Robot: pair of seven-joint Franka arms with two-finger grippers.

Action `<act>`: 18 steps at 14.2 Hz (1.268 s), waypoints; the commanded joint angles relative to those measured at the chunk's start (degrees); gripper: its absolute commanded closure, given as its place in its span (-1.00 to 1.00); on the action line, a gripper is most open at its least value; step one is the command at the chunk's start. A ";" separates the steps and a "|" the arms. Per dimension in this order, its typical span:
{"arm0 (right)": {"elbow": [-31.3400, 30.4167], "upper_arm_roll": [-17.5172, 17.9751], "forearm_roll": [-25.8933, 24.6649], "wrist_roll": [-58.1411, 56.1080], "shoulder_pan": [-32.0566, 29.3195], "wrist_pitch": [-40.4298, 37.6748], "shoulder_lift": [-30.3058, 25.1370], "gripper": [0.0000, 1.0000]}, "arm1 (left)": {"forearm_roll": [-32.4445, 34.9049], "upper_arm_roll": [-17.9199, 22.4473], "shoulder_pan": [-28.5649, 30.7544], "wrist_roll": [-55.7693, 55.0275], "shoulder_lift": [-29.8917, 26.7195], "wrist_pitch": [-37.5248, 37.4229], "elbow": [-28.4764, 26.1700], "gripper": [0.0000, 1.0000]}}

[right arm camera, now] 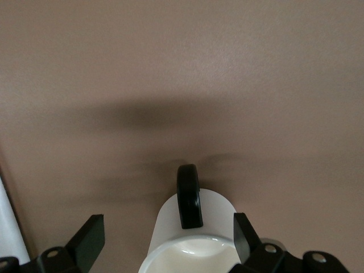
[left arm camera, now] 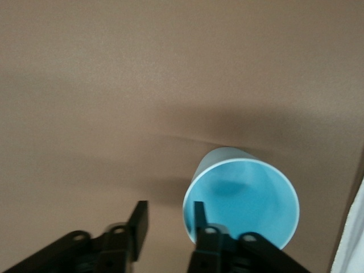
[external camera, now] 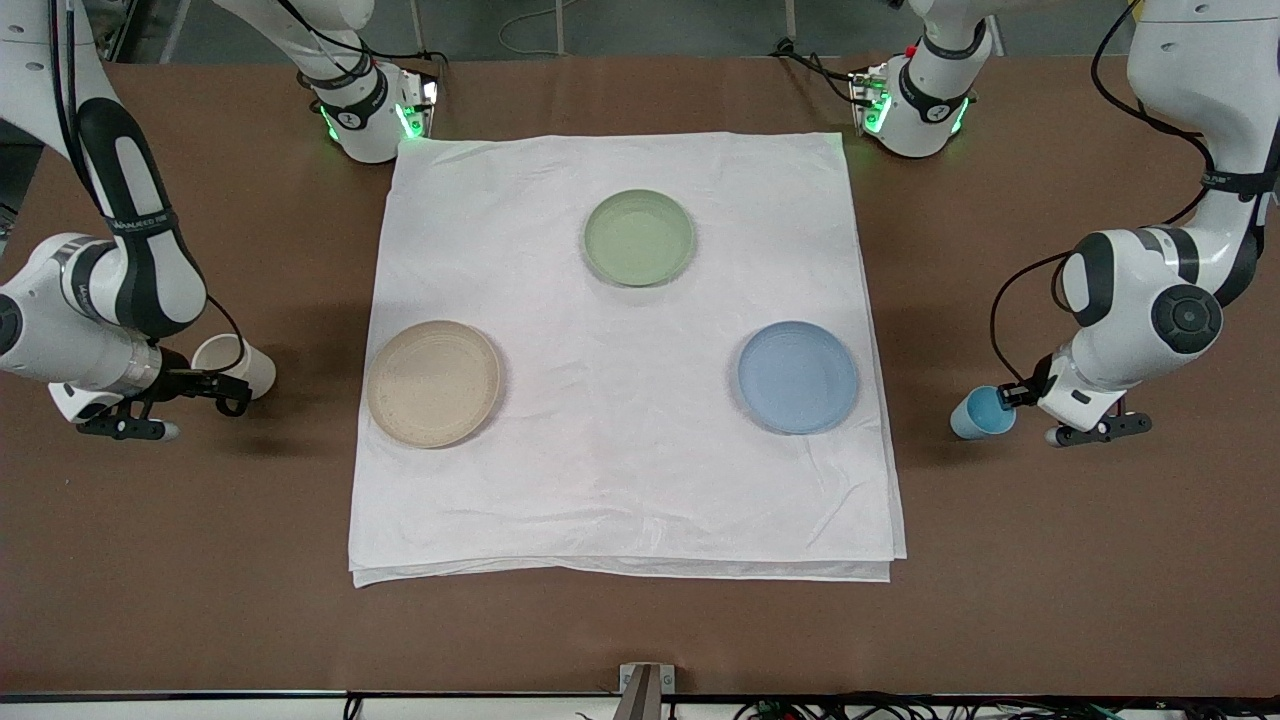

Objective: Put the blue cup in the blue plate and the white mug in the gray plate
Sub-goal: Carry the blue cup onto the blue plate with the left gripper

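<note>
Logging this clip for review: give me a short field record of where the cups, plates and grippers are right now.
blue cup: on bare table, toward the left arm's end, off the cloth
left gripper: partly open, closing, one finger inside the cup's rim
white mug: on bare table, toward the right arm's end
right gripper: open, fingers either side of the mug
blue plate: empty, on white cloth
gray plate: empty, on cloth
green plate: empty, on cloth
</note>
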 commanded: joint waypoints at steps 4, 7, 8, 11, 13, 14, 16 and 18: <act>-0.03 0.54 1.10 -2.20 -0.61 1.55 2.28 -0.94 | -2.05 -2.38 -0.39 -0.27 -1.61 -0.99 0.84 1.00; -0.02 0.54 1.10 -2.38 -0.70 1.29 2.72 -0.68 | -2.05 -2.64 -0.65 -0.45 -2.32 -1.60 0.75 1.00; -0.02 0.54 1.01 -3.07 -0.61 0.94 2.72 -0.43 | -2.05 -3.43 -0.74 -0.80 -3.37 -2.47 0.84 1.00; 0.68 0.54 1.10 -7.65 -1.75 0.24 2.63 0.49 | -2.05 -8.60 -0.66 -6.93 -6.97 -7.65 0.84 1.00; 1.56 0.63 1.19 -7.65 -1.93 -1.34 2.72 0.89 | -2.05 -12.73 -0.66 -11.85 -9.26 -10.56 0.66 1.00; 1.91 0.63 1.19 -7.65 -2.10 -1.52 2.72 0.93 | -2.05 -15.02 -0.57 -15.27 -9.61 -11.35 0.57 1.00; 2.17 0.72 1.19 -7.65 -2.19 -1.61 2.63 0.99 | -1.87 -19.32 -1.01 -22.21 -8.83 -11.98 0.66 1.00; 3.92 0.81 1.36 -7.21 -1.67 -3.70 2.46 0.99 | -1.44 -20.84 -3.10 -26.36 -7.51 -11.71 0.75 1.00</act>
